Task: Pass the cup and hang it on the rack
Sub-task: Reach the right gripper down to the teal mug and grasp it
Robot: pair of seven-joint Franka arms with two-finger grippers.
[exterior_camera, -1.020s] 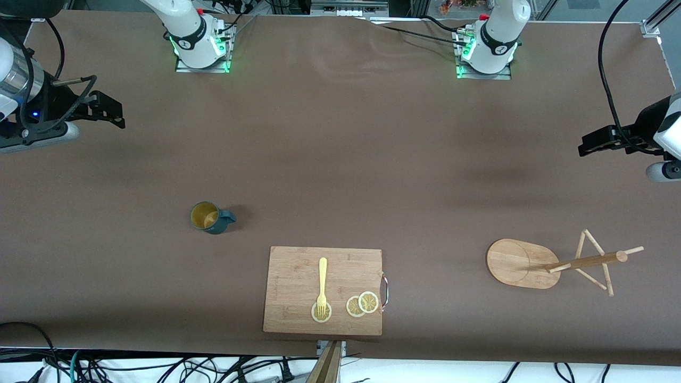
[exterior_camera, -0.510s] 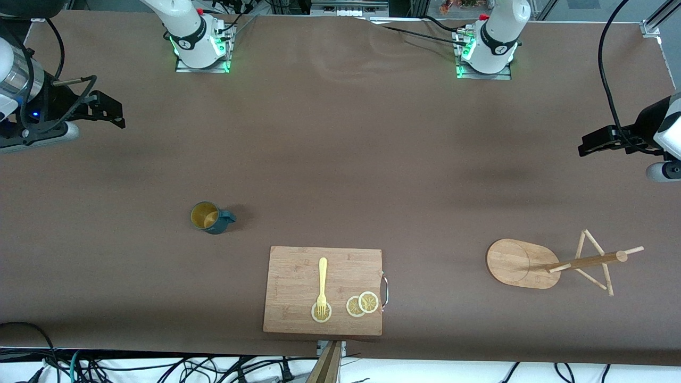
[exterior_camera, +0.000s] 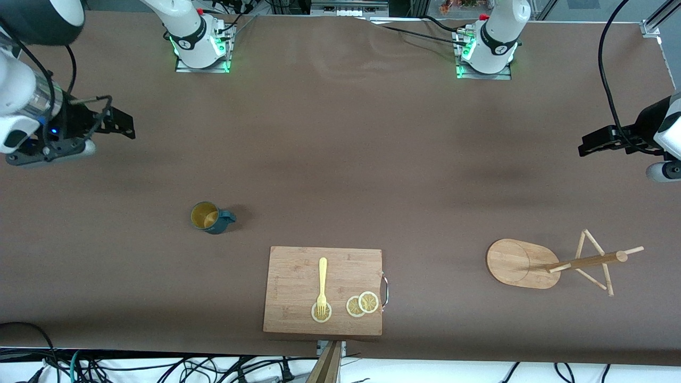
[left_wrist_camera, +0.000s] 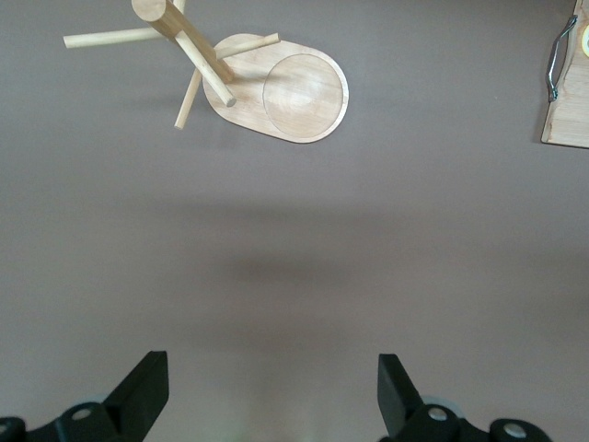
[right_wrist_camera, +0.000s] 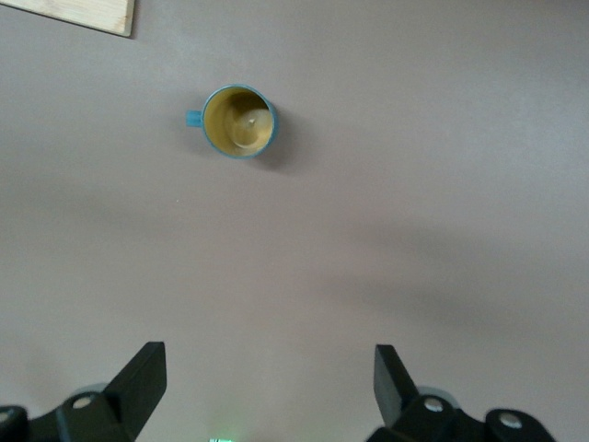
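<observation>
a: toward the right arm's end of the table, the cup (exterior_camera: 211, 217) stands upright, untouched, farther from the front camera than the cutting board (exterior_camera: 323, 290).

b: what changed?

a: the right gripper (exterior_camera: 109, 123) has swung inward over bare table, fingers spread and empty. likely the start of its reach.

b: and the other 1?

a: the left gripper (left_wrist_camera: 273, 398) waits, released, with the rack (exterior_camera: 553, 262) nearby, nothing hung on its pegs.

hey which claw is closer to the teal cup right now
Right. The right claw hovers open at the cup's end of the table; the left claw waits open at the rack's end.
</observation>
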